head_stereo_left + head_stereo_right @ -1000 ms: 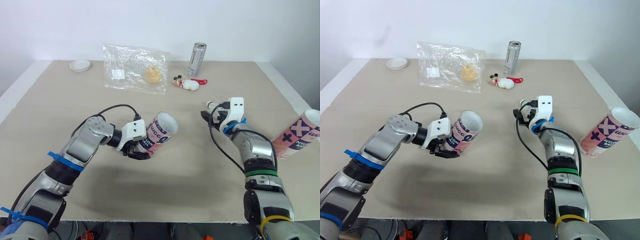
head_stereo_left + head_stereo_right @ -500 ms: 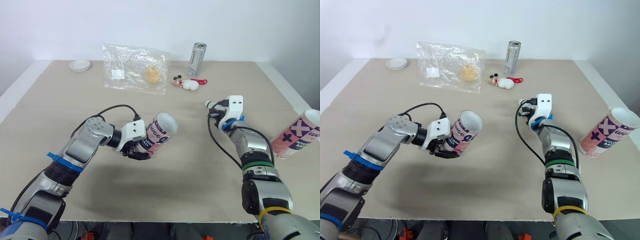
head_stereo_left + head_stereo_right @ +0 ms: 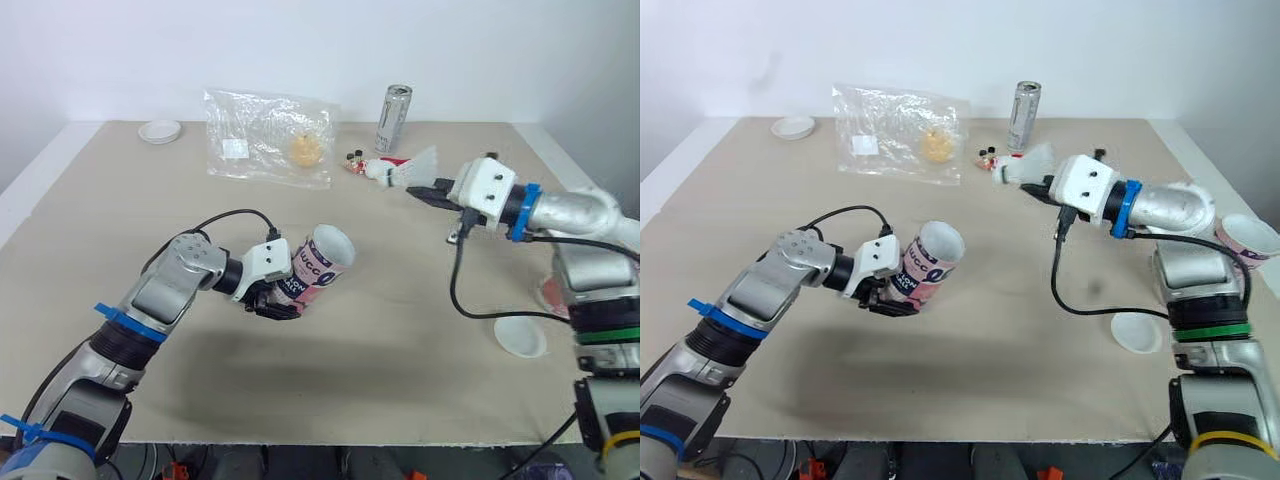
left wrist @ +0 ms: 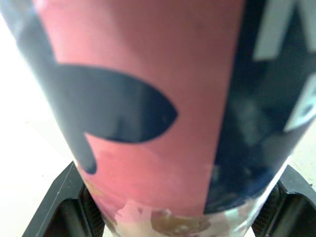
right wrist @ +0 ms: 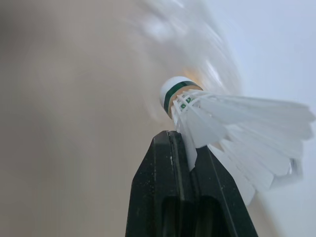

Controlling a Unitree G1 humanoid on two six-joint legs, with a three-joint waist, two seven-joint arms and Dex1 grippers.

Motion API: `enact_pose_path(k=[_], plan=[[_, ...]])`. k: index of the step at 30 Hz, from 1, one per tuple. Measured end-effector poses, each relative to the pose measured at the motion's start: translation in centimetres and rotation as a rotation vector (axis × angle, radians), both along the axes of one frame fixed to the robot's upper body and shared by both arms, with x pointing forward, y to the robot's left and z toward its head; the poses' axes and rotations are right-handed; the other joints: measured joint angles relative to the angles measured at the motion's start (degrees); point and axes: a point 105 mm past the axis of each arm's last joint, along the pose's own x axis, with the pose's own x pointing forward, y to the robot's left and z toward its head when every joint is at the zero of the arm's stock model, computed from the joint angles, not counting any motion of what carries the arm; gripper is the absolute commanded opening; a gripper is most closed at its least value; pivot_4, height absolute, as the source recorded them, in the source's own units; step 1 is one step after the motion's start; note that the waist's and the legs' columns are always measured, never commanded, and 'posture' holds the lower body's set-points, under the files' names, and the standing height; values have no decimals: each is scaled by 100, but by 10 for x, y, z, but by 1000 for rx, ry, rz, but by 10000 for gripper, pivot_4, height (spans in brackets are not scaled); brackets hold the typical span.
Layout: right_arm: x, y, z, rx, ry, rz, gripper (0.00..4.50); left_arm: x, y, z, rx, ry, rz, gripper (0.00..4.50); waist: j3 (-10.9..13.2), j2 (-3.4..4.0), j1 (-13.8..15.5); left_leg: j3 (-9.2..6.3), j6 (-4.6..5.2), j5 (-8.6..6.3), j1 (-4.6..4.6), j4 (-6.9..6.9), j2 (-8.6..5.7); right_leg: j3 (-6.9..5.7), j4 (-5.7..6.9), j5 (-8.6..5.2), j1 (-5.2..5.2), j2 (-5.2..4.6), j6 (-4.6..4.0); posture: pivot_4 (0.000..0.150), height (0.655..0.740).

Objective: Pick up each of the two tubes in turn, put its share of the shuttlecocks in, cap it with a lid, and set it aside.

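Note:
My left gripper (image 3: 278, 300) is shut on a pink and navy tube (image 3: 318, 265), held tilted above the table with its open mouth facing up and to the right. In the left wrist view the tube (image 4: 148, 98) sits between both black fingers (image 4: 64, 202). My right gripper (image 3: 425, 192) hovers to the right of that tube and points left, shut on the feathers of a white shuttlecock (image 3: 412, 167). Its green-banded cork (image 5: 177, 91) shows beyond the fingertips. A second tube (image 3: 1252, 238) lies at the right edge, partly hidden by my right arm. A white lid (image 3: 520, 337) lies on the table.
At the back of the beige table (image 3: 400, 380) lie a clear plastic bag (image 3: 270, 140), a silver can (image 3: 395, 118), a small white dish (image 3: 160, 130) and a small white and red toy (image 3: 375, 168).
My right gripper has risen and swung to point left, and it now holds a shuttlecock. The white lid has come into view. The left arm and its tube have stayed still.

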Motion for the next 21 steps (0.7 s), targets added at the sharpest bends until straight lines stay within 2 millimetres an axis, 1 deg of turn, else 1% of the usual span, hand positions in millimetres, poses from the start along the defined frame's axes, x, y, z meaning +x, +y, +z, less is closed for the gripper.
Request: enact_pose_path(k=[3, 8, 10, 18, 21], plan=[[-22, 23, 0, -131, -12, 179, 785, 1, -1, 0, -3, 1, 0, 30904, 0, 0, 3, 3, 0, 3, -2, 6, 0, 1, 0, 5, 0, -2, 0, 1500, 7400], [-44, 40, 6, -254, -53, 324, 785, 1, -2, 0, -6, 7, -5, 30904, 0, -1, 18, 3, 0, 3, -5, 8, -1, 0, -2, 2, 0, -5, -1, 1500, 7400], [-46, 43, 0, -281, -36, 345, 785, 1, -2, 0, -6, 8, -5, 30904, 0, -1, 21, 3, 0, 3, -4, 7, -1, 0, -1, 1, 0, -5, -2, 1500, 7400], [-44, 54, -7, -319, -43, 380, 785, 1, -2, 0, -6, 7, 0, 30904, 0, -1, 21, 4, 0, 3, -4, 8, 0, 0, 0, 3, -1, -5, -5, 1500, 7400], [-43, 62, -5, -312, -52, 400, 10248, 1, -3, 0, -7, 6, 1, 30904, 0, -1, 27, 2, 0, 3, -4, 8, 0, -1, 1, 3, -1, -5, -5, 1500, 7400]])
